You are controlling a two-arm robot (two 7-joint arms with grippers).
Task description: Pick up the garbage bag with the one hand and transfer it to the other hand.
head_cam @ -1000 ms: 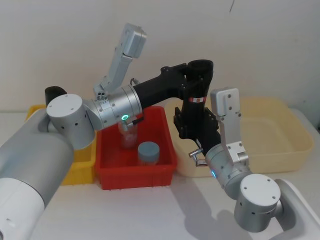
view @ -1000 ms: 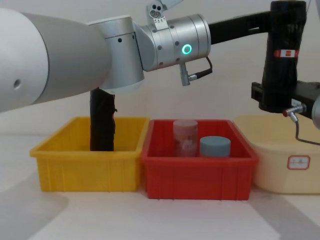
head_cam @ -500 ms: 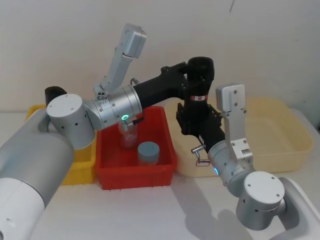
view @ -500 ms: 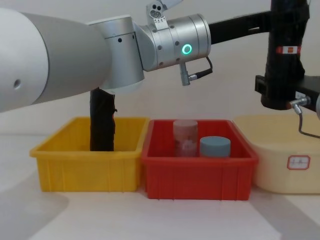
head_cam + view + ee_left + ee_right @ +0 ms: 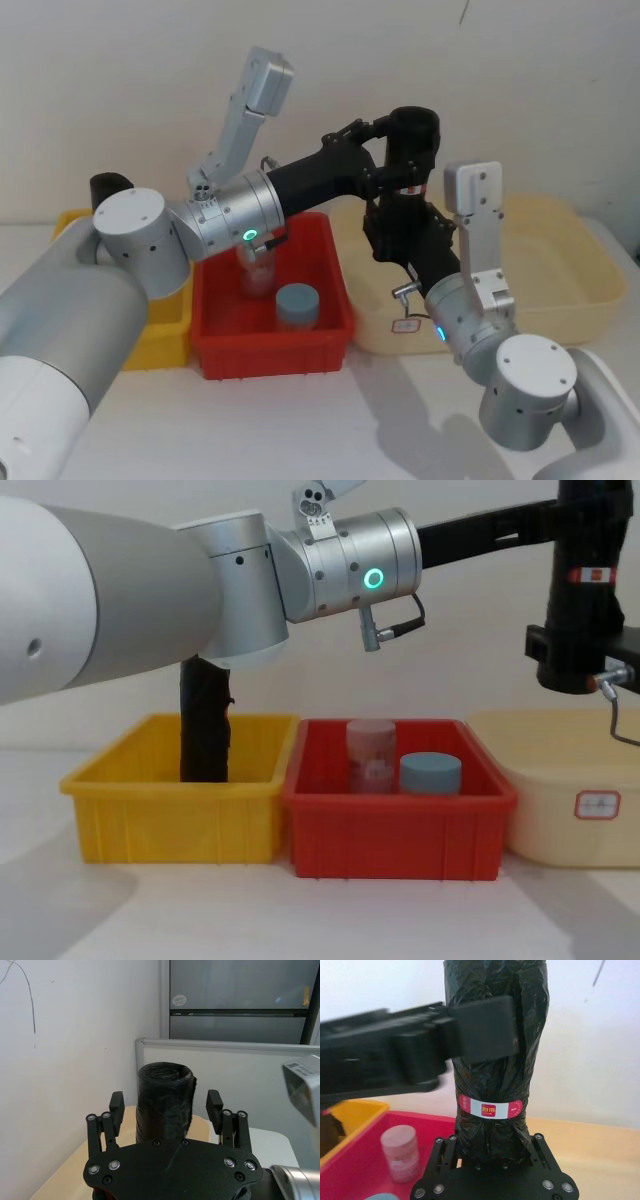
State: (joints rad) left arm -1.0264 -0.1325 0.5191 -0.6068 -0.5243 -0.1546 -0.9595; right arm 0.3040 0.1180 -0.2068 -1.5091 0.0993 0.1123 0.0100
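Head view: the garbage bag (image 5: 412,140) stands upright in the air above the cream tub (image 5: 560,290), with the right gripper (image 5: 405,232) clamped on its lower end. Left wrist view: the left gripper (image 5: 165,1104) has its fingers spread, clear of the roll's sides. Right wrist view: crinkled, slick black film, probably light; below the label band (image 5: 490,1108) looks the firmest hold. Chest view: it hangs plumb.

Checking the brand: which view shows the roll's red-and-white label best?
The right wrist view: the label faces the camera, wrapped round the roll just above the right gripper. The head and chest views show it as a tiny strip; the left wrist view looks at the roll's top end.
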